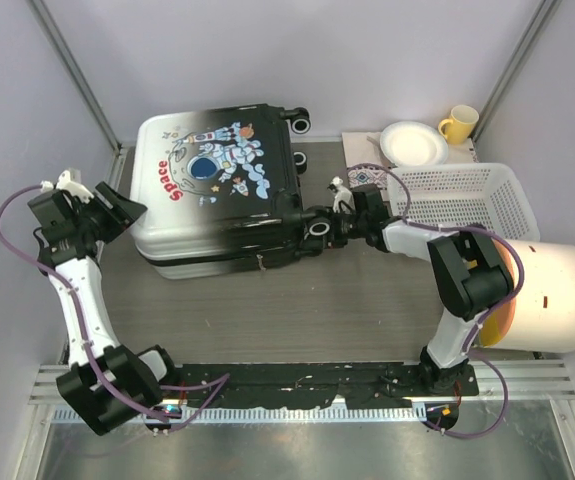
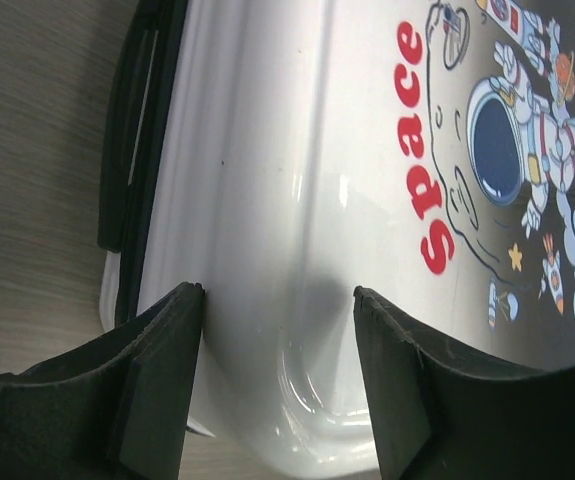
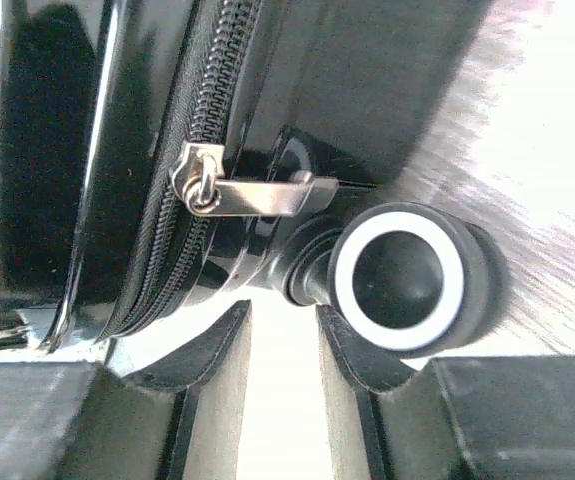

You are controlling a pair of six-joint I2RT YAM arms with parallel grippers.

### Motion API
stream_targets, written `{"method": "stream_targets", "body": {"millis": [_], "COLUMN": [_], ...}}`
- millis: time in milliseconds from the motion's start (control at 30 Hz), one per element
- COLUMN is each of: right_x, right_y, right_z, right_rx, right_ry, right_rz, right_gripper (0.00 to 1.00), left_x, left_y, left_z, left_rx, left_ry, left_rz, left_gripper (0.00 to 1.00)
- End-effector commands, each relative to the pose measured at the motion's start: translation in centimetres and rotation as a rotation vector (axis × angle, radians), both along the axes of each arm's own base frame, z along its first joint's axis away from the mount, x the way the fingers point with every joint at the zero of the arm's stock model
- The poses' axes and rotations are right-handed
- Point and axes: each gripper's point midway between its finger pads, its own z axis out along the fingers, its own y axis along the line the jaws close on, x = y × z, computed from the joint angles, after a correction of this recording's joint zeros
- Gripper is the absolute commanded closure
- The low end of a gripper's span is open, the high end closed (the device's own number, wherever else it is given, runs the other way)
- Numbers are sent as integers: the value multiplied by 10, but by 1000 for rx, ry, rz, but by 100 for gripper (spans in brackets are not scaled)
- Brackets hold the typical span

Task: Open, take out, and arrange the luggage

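White-to-black suitcase (image 1: 217, 190) lies flat on the surface (image 1: 367, 300), zipped. My left end effector (image 2: 277, 370), fingers apart, flanks its white end, probably to steady it. My right end effector (image 3: 284, 350), slightly apart and empty, lines up on the zipper pull (image 3: 257, 192) beside a wheel (image 3: 399, 280).

White-and-black arms (image 1: 79, 295), purple cables (image 1: 0, 215)

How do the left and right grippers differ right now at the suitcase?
The left gripper stands wide open at the white end of the luggage; the right gripper is only narrowly open at its black end. The left one faces bare shell; the right one faces the zipper pull beside a wheel. Neither holds anything.
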Motion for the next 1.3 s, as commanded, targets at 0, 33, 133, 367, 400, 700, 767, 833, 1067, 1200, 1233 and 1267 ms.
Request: {"method": "stream_targets", "body": {"millis": [0, 33, 133, 367, 400, 700, 767, 833, 1067, 1200, 1233, 1267], "right_x": [30, 33, 50, 95, 97, 101, 96, 87, 36, 4, -3, -7], "right_y": [-16, -19, -25, -32, -33, -42, -38, -35, -19, -10, -9, -8], "right_z": [50, 46, 39, 30, 26, -20, -24, -31, -46, -53, -56, -55], "right_rx": [-30, -54, -84, -152, -163, -256, -245, -232, -209, -188, -183, -178], "right_ry": [-274, -285, -301, -325, -326, -227, -180, -134, -6, 91, 122, 134], "right_rz": [-83, -89, -98, -228, -237, -253, -245, -229, -144, -104, -105, -105], "right_gripper": [62, 62, 61, 59, 59, 59, 60, 62, 71, 72, 73, 74], "left_x": [-38, -41, -48, -59, -61, -85, -97, -107, -127, -113, -101, -95], "left_y": [-52, -56, -59, -43, -38, -56, -68, -82, -104, -94, -87, -83], "left_z": [10, 8, 7, 34, 45, 34, 28, 19, 1, -5, -3, -4], "left_rx": [-115, -130, -145, -91, -69, -189, -229, -293, -416, -442, -432, -433], "left_ry": [2, 6, 14, -34, -54, 165, 192, 214, 256, 245, 211, 207], "left_rz": [-144, -148, -134, -8, 20, -53, -77, -114, -123, -45, -37, -30], "left_gripper": [37, 37, 38, 33, 32, 37, 42, 49, 61, 61, 62, 62]}}
